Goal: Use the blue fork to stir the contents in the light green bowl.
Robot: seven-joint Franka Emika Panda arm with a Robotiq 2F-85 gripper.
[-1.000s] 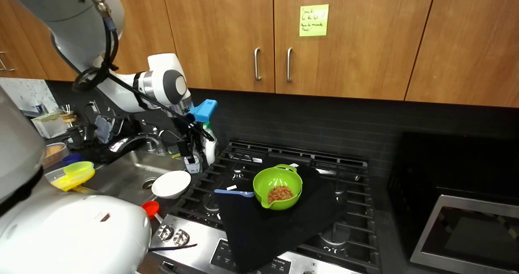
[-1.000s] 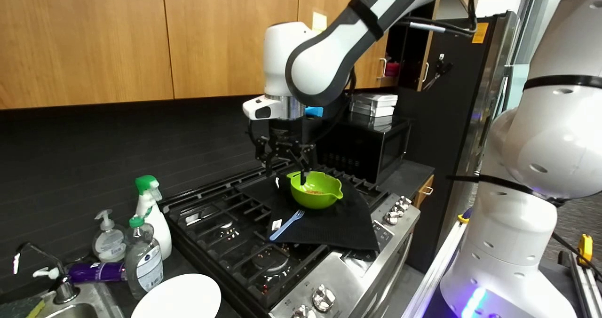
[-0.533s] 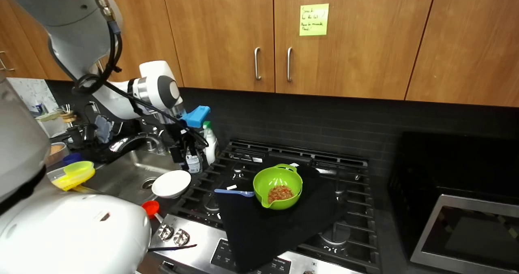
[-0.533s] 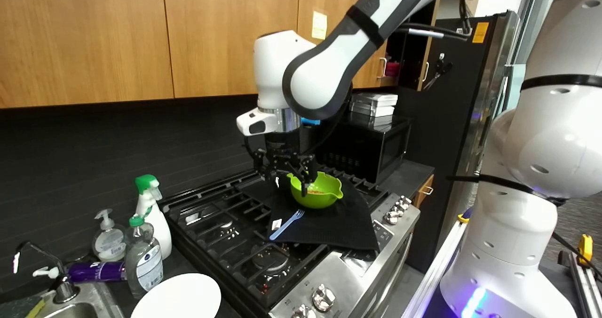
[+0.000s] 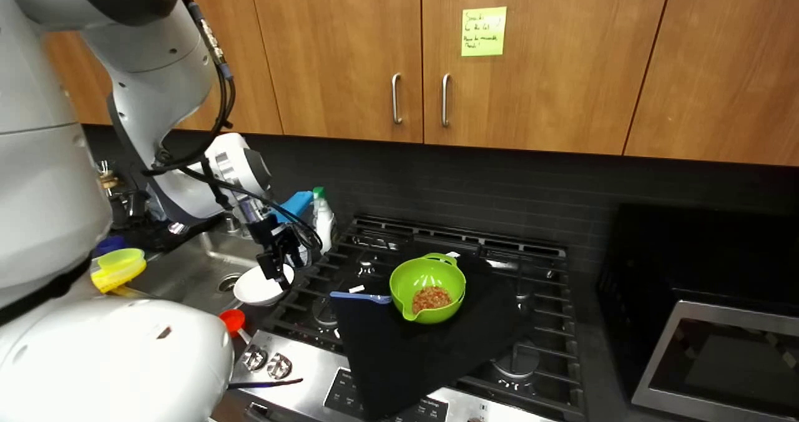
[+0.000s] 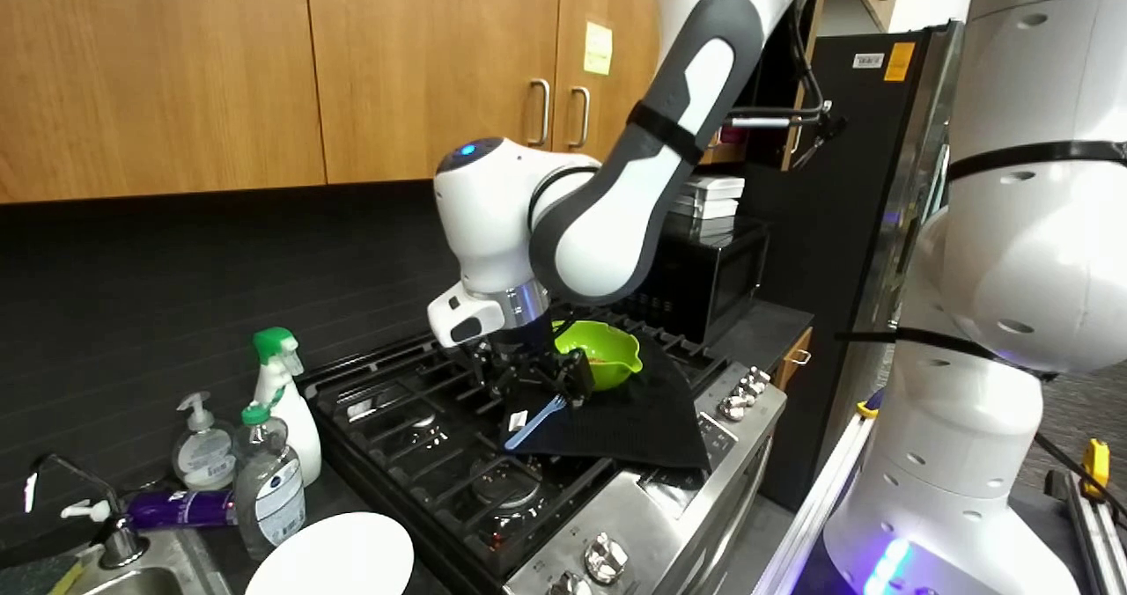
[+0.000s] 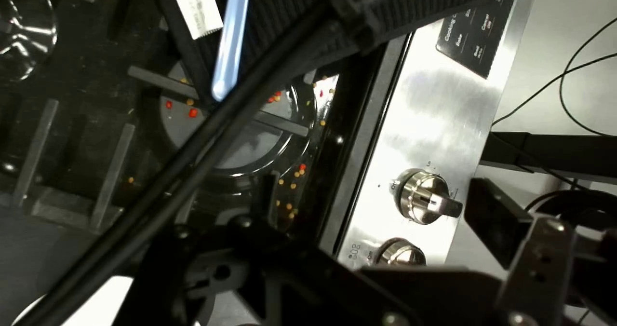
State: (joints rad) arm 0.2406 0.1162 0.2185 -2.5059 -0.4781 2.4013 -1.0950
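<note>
Stirring is not begun; the step looks like the reach for the blue fork (image 6: 539,421). Claw (image 7: 373,196) hangs tilted over the gas stove (image 5: 306,347), near the fork, jaws parted wide, nothing gripped; presumably set that way to straddle the handle. Fork lies flat on a black cloth (image 5: 406,359), tines toward the light green bowl (image 5: 404,278), handle out to the cloth's edge: likely so the grip end is free and the trip in is short. White tag (image 7: 197,7) is beside the handle. Cloth covers part of the grates (image 7: 114,171), probably as a level bed so nothing drops between bars.

Bowl stands upright on the cloth, own handle and pour spout on opposite sides. Contents (image 5: 431,299): small heap of reddish-brown lumpy bits at the bottom, spout side, well below the rim; gentle stirring should stay inside. Loose red and yellow bits (image 7: 193,113) lie on the stove top.

White dish (image 6: 330,560) sits on the counter (image 6: 343,489) by the sink (image 5: 187,278); inside too washed out to read. Red measuring cup (image 5: 232,319) near it, fill can't tell.
</note>
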